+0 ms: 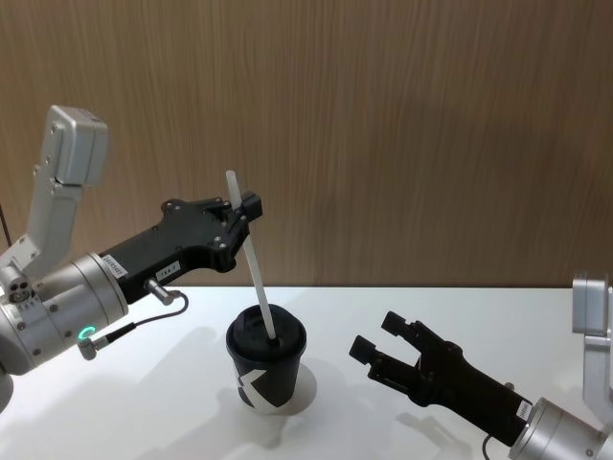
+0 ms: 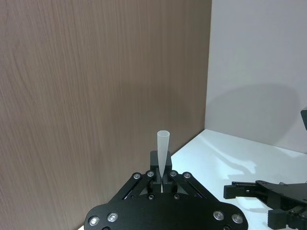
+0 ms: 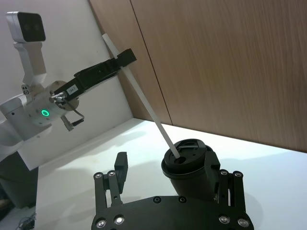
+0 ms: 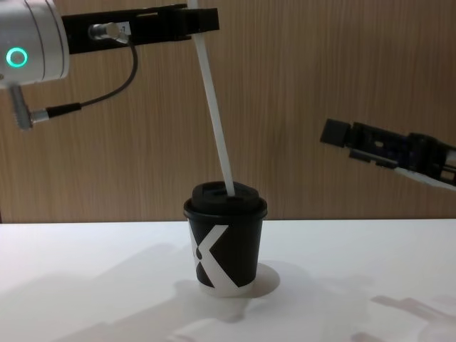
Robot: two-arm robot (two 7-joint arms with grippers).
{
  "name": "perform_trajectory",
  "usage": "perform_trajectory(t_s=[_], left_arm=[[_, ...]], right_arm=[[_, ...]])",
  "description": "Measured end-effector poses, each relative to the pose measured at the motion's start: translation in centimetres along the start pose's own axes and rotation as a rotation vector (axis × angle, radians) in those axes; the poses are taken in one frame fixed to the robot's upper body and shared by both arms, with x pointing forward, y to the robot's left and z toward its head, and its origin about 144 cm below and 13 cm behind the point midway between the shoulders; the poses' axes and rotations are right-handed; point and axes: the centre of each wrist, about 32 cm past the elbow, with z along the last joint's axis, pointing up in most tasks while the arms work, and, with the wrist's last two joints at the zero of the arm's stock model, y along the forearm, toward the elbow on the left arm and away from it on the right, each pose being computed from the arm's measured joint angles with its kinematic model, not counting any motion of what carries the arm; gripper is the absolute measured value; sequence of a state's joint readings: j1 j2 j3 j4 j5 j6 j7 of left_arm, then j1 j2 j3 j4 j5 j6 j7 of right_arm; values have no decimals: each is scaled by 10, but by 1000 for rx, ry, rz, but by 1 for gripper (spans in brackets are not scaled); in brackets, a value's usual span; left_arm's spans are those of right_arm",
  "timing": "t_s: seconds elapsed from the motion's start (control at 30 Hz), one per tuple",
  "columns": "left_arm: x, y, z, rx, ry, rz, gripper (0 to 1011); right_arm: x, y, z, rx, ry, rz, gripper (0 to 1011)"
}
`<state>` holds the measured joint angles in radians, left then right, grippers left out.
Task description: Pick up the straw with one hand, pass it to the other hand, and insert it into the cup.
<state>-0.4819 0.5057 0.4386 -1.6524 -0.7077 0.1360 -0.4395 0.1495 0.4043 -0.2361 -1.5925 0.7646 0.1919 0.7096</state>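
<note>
The black cup (image 1: pixel 266 374) with a white X-like mark and domed lid stands on the white table (image 1: pixel 460 307). The white straw (image 1: pixel 254 268) leans over it, its lower end just at the lid's hole (image 4: pixel 231 192), not yet in it. My left gripper (image 1: pixel 241 216), black with a silver wrist and green ring light, is shut on the straw (image 2: pixel 163 148) near its top end, above and left of the cup (image 4: pixel 224 246). My right gripper (image 1: pixel 378 335) hovers open and holds nothing. It is to the right of the cup (image 3: pixel 189 167), apart from it, fingers pointing toward it.
A brown wood-grain wall (image 1: pixel 402 134) rises right behind the table. A black cable (image 4: pixel 85 100) hangs from the left wrist. Bare table surface lies in front of the cup and to both sides.
</note>
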Motion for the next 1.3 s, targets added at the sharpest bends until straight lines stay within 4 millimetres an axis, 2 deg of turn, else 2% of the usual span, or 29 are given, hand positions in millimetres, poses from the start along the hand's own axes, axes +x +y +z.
perform_trajectory(t_s=[1.3], left_arm=[[7, -3, -14, -7, 27, -16, 16]], right_arm=[[0, 0, 0, 0, 0, 0, 1001]])
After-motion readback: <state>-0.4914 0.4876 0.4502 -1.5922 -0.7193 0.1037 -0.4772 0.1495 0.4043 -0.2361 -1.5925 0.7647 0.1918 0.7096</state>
